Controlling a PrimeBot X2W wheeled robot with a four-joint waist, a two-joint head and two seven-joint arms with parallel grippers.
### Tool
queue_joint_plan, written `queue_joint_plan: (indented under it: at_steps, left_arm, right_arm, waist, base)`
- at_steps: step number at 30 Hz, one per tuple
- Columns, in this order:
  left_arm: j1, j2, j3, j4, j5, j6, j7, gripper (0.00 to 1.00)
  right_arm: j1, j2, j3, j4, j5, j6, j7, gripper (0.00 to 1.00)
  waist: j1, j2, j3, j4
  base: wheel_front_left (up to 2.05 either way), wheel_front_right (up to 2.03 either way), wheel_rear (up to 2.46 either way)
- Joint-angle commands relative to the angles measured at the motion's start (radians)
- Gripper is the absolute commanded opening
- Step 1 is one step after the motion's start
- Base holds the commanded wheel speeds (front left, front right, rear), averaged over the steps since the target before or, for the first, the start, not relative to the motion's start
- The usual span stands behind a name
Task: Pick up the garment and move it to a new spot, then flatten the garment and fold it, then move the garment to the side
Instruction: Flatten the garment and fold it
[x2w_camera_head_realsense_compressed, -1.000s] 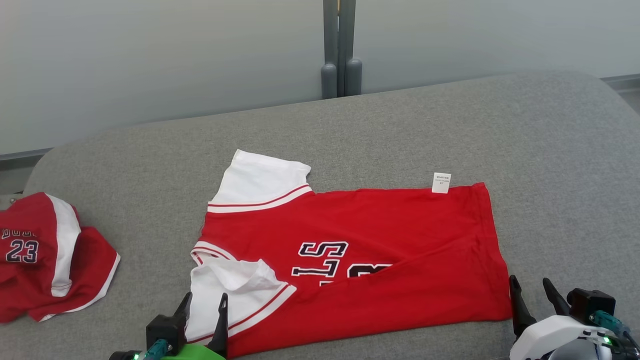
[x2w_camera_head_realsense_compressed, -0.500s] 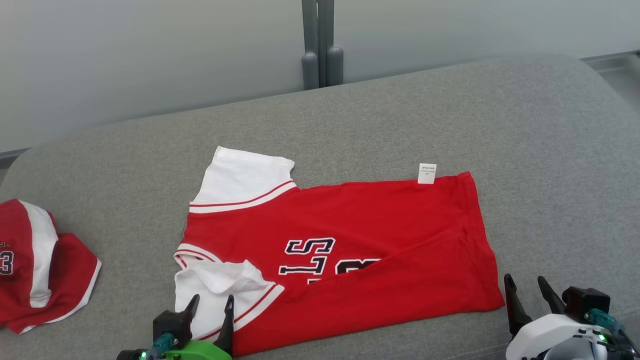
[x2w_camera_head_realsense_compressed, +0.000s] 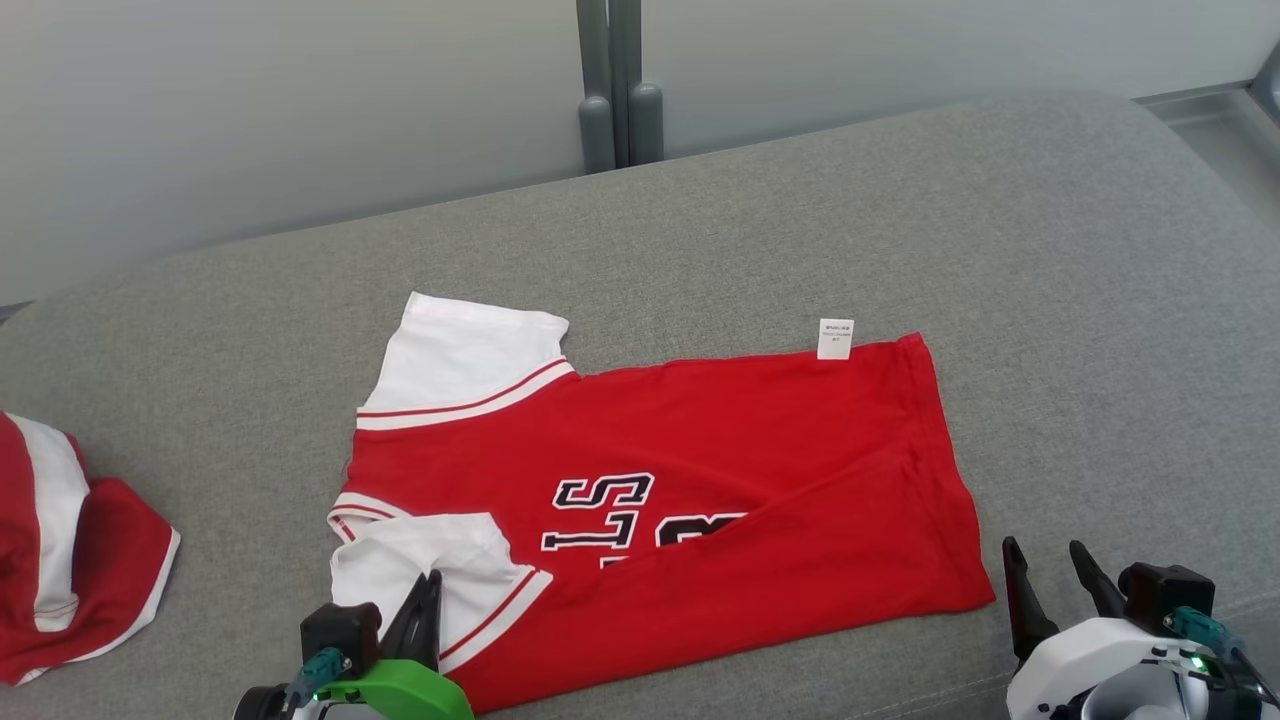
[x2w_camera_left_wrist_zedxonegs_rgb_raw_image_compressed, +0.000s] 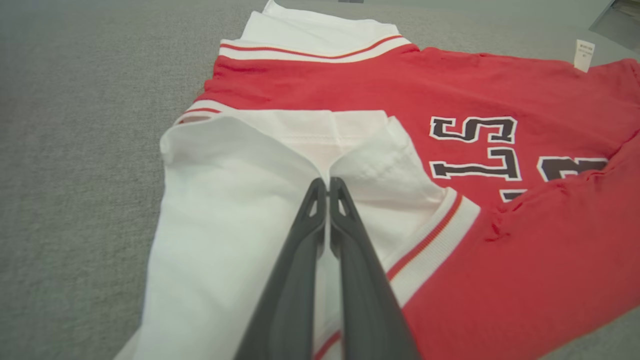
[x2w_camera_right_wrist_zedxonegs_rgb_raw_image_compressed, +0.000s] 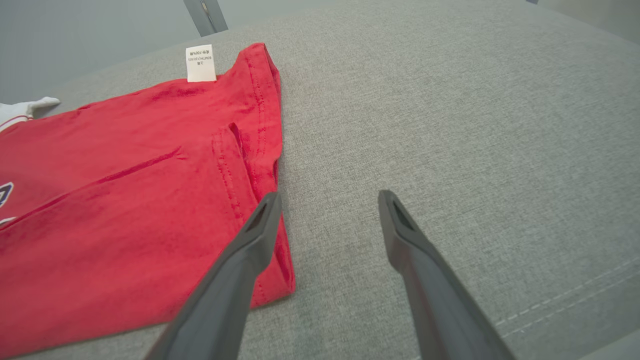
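The garment (x2w_camera_head_realsense_compressed: 700, 450), a red jersey with white sleeves and dark lettering, lies folded lengthwise on the grey cushion (x2w_camera_head_realsense_compressed: 1100, 300). My left gripper (x2w_camera_head_realsense_compressed: 428, 590) sits at its near left corner. In the left wrist view the gripper (x2w_camera_left_wrist_zedxonegs_rgb_raw_image_compressed: 327, 182) is shut, and the white sleeve (x2w_camera_left_wrist_zedxonegs_rgb_raw_image_compressed: 225, 200) puckers into a pinch at its tips. My right gripper (x2w_camera_head_realsense_compressed: 1045, 560) stands open just off the jersey's near right corner. In the right wrist view this gripper (x2w_camera_right_wrist_zedxonegs_rgb_raw_image_compressed: 327, 200) has its left finger over the red hem (x2w_camera_right_wrist_zedxonegs_rgb_raw_image_compressed: 260, 150) and its right finger over bare cushion.
A second red and white garment (x2w_camera_head_realsense_compressed: 70, 570) lies bunched at the far left of the cushion. A white care label (x2w_camera_head_realsense_compressed: 835, 338) sticks up from the jersey's far edge. A grey post (x2w_camera_head_realsense_compressed: 610, 90) stands against the wall behind. Bare cushion stretches to the right.
My left gripper's fingers have come together on the white sleeve, which now puckers between them. The right gripper stays open. The head camera has swung, shifting the whole scene left.
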Motion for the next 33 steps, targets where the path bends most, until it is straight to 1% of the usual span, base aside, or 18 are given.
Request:
queue_joint_plan:
  at_steps: [1,10,11,12,13,15,19,26,33]
  left_arm:
    - [-0.018,0.002,0.002,0.002,-0.005,0.007,0.0,0.0]
    - [-0.072,0.002,0.028,0.007,0.02,0.01,0.0,0.0]
    - [-0.08,0.002,0.029,0.017,0.026,0.012,0.0,0.04]
    - [-0.086,0.002,0.029,0.03,0.033,0.013,0.0,0.72]
    - [-0.096,0.002,0.031,0.042,0.037,0.015,0.0,1.0]
    - [-0.119,0.002,0.038,0.058,0.047,0.021,0.0,1.0]
    - [-0.128,0.002,0.058,0.023,0.063,0.033,0.0,1.0]
    - [-0.106,0.002,0.072,0.011,0.076,0.031,0.0,1.0]
    - [-0.176,0.006,0.097,-0.013,0.096,0.022,0.0,1.0]
  right_arm:
    - [-0.014,-0.002,0.002,-0.002,-0.005,-0.001,0.0,1.0]
    - [-0.027,0.003,0.003,-0.007,-0.001,-0.001,0.0,1.0]
    - [-0.029,0.004,0.003,-0.007,-0.002,-0.001,0.0,1.0]
    - [-0.031,0.005,0.005,-0.006,-0.003,-0.001,0.0,1.0]
    - [-0.033,0.005,0.005,-0.004,-0.002,-0.001,0.0,1.0]
    - [-0.038,0.003,0.006,-0.003,0.0,-0.001,0.0,1.0]
    - [-0.035,0.007,-0.007,-0.021,-0.01,-0.001,0.0,1.0]
    - [-0.033,0.01,-0.029,-0.054,-0.029,-0.001,0.0,1.0]
    - [-0.084,0.017,-0.048,-0.113,-0.057,-0.001,0.0,1.0]
  waist:
    - [0.0,-0.0001,0.004,-0.004]
    - [0.0,-0.0001,0.025,-0.024]
    - [0.0,-0.0001,0.026,-0.027]
    - [0.0,-0.0001,0.027,-0.03]
    - [0.0,-0.0001,0.028,-0.033]
    - [0.0,-0.0001,0.028,-0.04]
    - [0.0,-0.0001,0.025,-0.045]
    - [0.0,-0.0001,0.016,-0.034]
    - [0.0,-0.0001,0.08,-0.016]
  base:
    - [0.0,0.0,0.0]
    - [0.0,0.0,0.0]
    - [0.0,0.0,0.0]
    - [0.0,0.0,0.0]
    - [0.0,0.0,0.0]
    - [0.0,0.0,0.0]
    - [0.0,0.0,0.0]
    - [0.0,0.0,0.0]
    - [0.0,0.0,0.0]
